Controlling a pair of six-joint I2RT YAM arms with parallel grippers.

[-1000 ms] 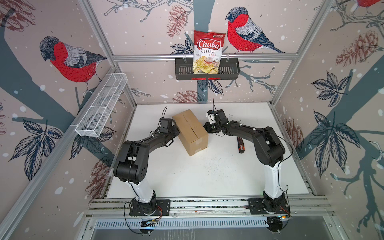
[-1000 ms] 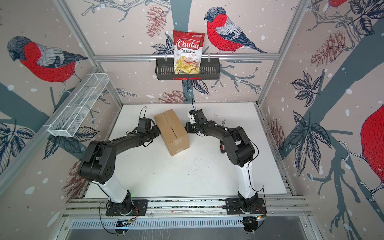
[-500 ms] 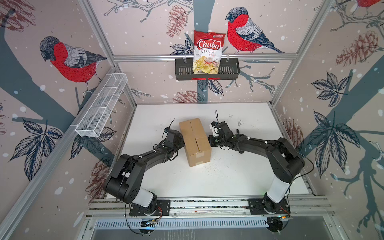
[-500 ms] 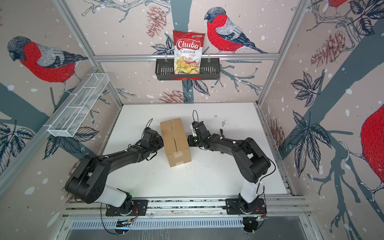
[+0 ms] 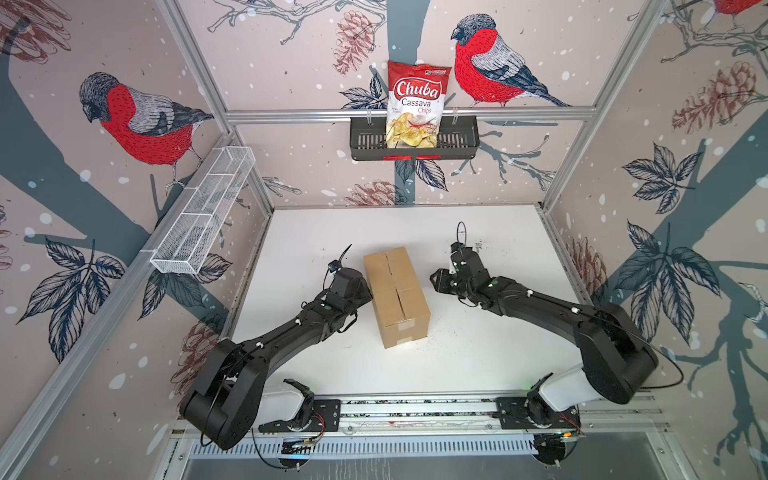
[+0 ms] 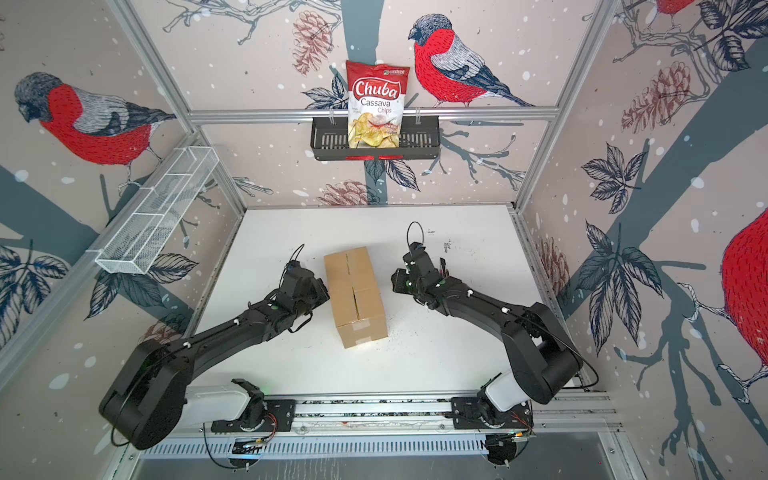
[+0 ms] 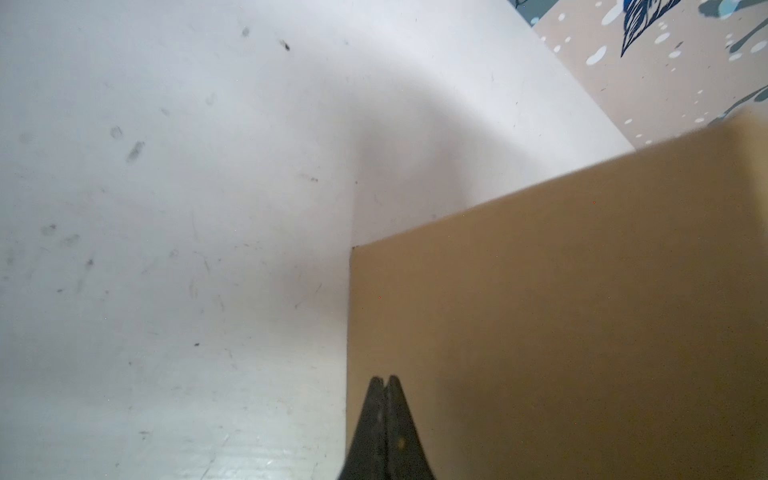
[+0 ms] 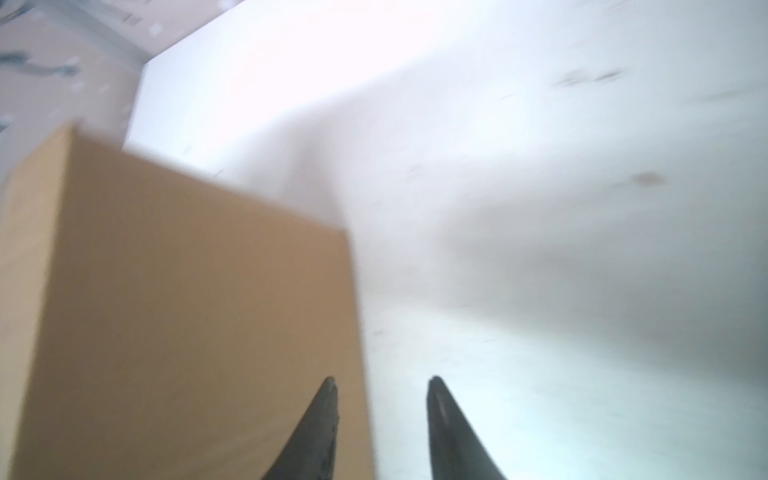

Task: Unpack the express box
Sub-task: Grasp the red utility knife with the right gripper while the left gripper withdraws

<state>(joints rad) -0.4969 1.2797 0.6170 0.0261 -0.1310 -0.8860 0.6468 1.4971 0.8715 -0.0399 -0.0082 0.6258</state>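
The express box (image 5: 397,295) (image 6: 355,295) is a closed brown carton with tape over its seam, lying lengthwise mid-table in both top views. My left gripper (image 5: 368,291) (image 6: 325,291) is shut and empty, its tip against the box's left side. The left wrist view shows the shut tips (image 7: 385,379) right at the carton wall (image 7: 561,332). My right gripper (image 5: 434,278) (image 6: 395,281) stands open a short way off the box's right side, holding nothing. In the right wrist view its parted jaws (image 8: 382,380) sit near the box's corner edge (image 8: 187,311).
A black wall basket (image 5: 457,143) on the back rail holds a red Chuba chips bag (image 5: 417,104). A white wire shelf (image 5: 203,220) hangs on the left wall. A slim dark object (image 6: 441,265) lies just behind the right wrist. The white table (image 5: 478,353) is walled on three sides.
The box slid toward the front and turned lengthwise, both arms moving with it. The right gripper has since opened and drawn back to the right, off the box.
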